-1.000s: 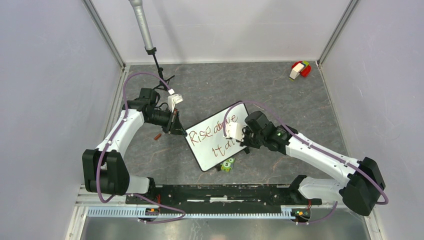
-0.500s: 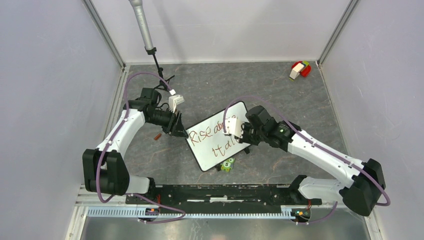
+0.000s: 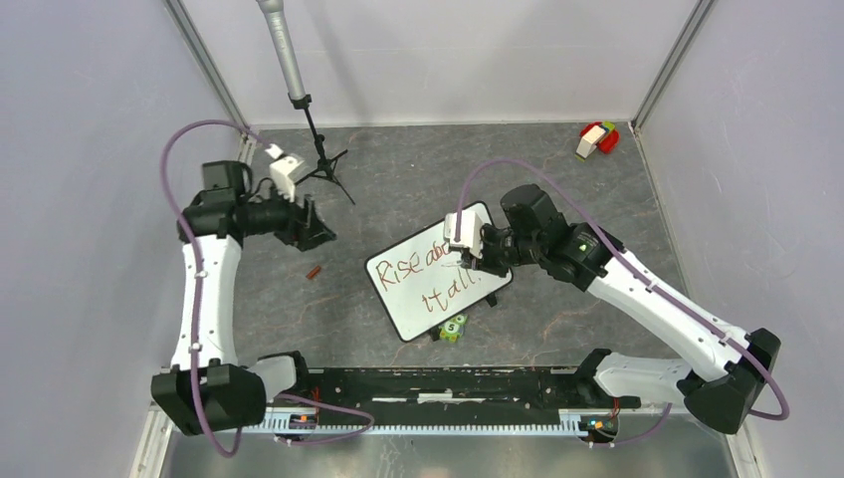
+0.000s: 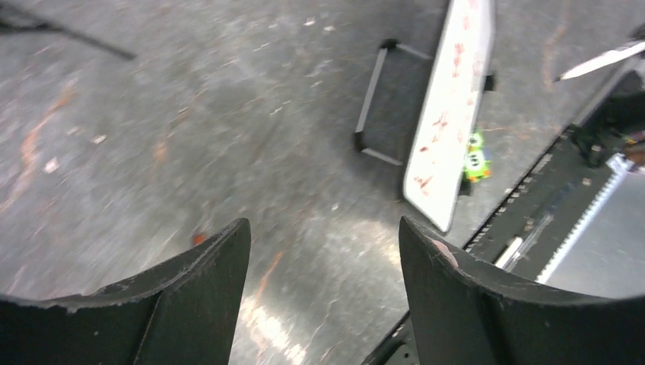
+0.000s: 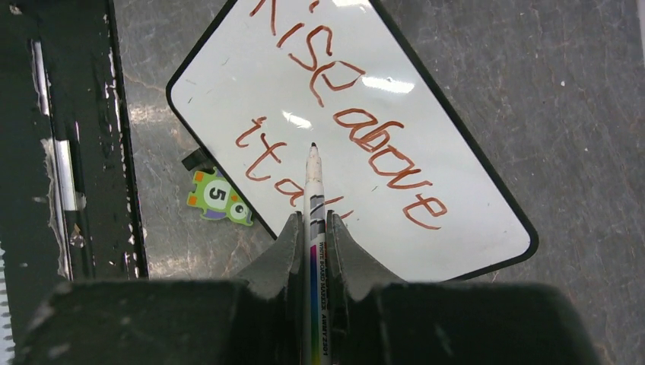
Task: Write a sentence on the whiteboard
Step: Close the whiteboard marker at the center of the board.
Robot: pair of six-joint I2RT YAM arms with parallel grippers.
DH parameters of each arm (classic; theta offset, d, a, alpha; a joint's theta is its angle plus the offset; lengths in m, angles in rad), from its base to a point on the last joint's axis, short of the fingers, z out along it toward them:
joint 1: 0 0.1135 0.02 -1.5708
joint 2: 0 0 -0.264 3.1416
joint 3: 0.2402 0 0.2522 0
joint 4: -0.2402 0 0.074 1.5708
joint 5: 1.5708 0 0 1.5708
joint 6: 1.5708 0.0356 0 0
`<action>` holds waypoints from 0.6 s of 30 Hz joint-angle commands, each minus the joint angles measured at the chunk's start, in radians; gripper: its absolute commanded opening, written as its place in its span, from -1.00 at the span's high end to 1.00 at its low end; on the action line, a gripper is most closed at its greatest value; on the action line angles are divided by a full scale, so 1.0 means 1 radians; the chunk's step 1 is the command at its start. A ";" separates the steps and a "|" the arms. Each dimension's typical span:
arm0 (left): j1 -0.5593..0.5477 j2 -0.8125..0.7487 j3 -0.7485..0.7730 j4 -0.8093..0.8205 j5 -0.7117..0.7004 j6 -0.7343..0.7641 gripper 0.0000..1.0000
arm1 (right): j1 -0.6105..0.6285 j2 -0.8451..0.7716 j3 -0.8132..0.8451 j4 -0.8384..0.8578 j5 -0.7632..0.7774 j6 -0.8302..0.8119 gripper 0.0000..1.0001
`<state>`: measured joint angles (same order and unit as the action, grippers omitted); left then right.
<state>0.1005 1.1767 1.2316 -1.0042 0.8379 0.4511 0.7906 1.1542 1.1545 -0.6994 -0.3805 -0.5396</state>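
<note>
Whiteboard (image 3: 403,304) sits mid-table, skewed, fwd of the arm bases. Green toy (image 3: 453,327) is just beside its near edge. Left wrist view shows the board tilted up w/ a black wire frame (image 4: 373,106) behind it, so prob. propped, not flat.

Sentence (image 5: 380,163) is reddish-brown, two lines: "Rise above" on top, "It al.." below. Its end is hidden behind the marker (image 5: 313,182).

R gripper (image 5: 313,226) is clamped narrow on the marker, barrel running straight out btw the fingers. Tip is over the white gap btw the two lines. Contact w/ board: can't tell.

L gripper (image 4: 323,228) has jaws wide w/ nothing btw them. It is well apart from the board, over bare table (image 3: 398,169) at left.

Judgement: writing looks near done. Step in hand = finish or check the end of the lower line. To do it well:
- Press light and even, since a propped board w/ nothing bracing it prob. gives or slides.
- Keep the pen near-square to the surface and use short strokes.
- Lift clear before crossing finished letters to avoid smears.
- Mind the toy at the edge.
</note>
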 commanded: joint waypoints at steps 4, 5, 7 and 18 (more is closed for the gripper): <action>0.216 0.018 -0.071 -0.101 -0.088 0.253 -0.50 | -0.049 0.045 0.072 0.047 -0.054 0.109 0.95; 0.217 0.025 -0.098 -0.072 -0.125 0.247 -0.47 | -0.052 0.051 0.079 0.050 -0.061 0.118 0.89; 0.217 0.038 -0.152 -0.005 -0.167 0.251 -0.44 | -0.056 0.060 0.087 0.058 -0.063 0.128 0.87; 0.199 0.162 -0.335 0.260 -0.323 0.316 -0.36 | -0.083 0.101 0.111 0.065 -0.089 0.160 1.00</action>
<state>0.3115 1.3037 0.9291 -0.8726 0.5785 0.6842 0.7162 1.2476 1.2217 -0.6720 -0.4442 -0.4076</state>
